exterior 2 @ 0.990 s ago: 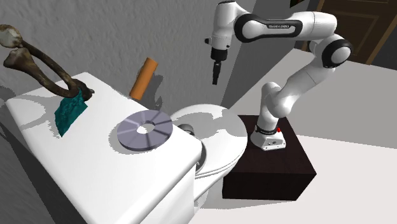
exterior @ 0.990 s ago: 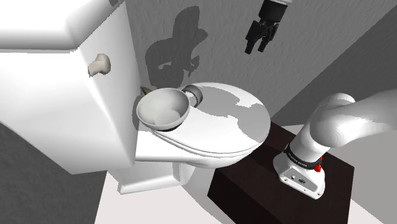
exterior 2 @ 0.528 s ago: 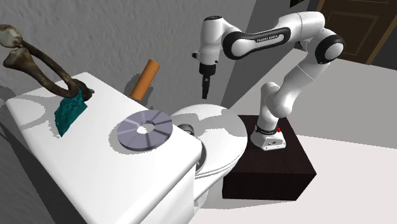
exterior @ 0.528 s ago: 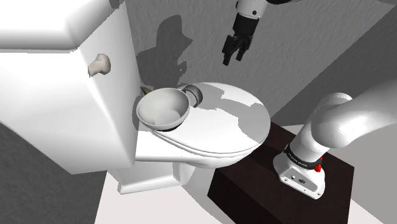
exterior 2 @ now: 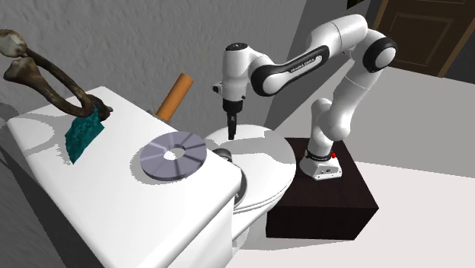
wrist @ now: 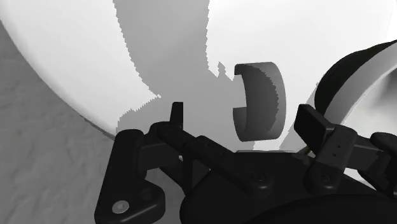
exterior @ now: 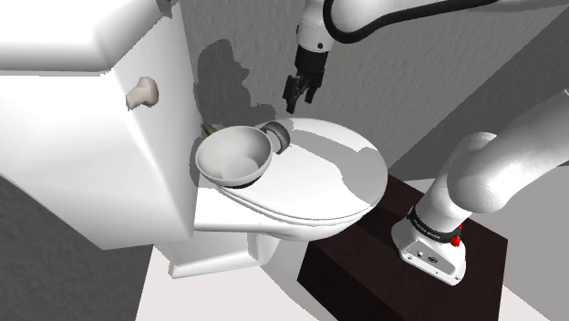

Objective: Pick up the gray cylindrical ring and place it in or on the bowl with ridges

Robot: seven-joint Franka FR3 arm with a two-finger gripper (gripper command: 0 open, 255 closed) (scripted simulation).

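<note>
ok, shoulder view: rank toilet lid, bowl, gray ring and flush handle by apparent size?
1. toilet lid
2. bowl
3. flush handle and gray ring: these look about alike, and the bowl hides part of the ring, so I won't rank them.

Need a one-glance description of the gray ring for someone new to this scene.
Find the white toilet; on its closed lid, at the tank end, sits a pale bowl. The gray ring lies beside that bowl's rim, under the open gripper: a small, short, darker hollow cylinder, far smaller than the bowl.
</note>
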